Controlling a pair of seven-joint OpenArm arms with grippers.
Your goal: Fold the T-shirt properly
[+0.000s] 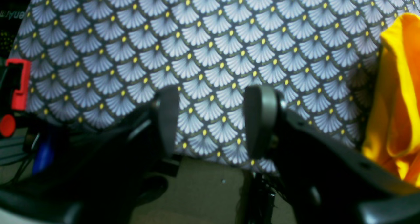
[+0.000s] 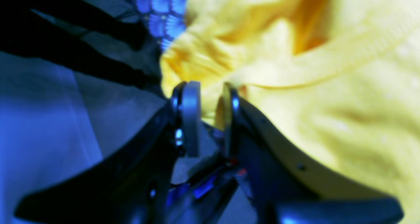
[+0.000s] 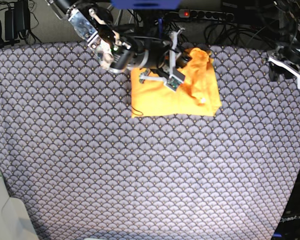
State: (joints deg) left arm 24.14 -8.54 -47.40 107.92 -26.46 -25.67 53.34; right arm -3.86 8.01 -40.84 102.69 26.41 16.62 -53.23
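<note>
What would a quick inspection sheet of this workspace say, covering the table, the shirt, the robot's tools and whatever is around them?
Surface: purple-grey fan-patterned cloth covers the table.
Job's things: orange-yellow T-shirt lies partly folded near the far edge, one part bunched up.
Clutter: nothing seen on the cloth.
Grippers: right tool is part open and empty above the shirt; left tool hangs open and empty over the table edge, away from the shirt.
Cables: bundles and a power strip behind the table.
Surroundings: red parts beside the table.
</note>
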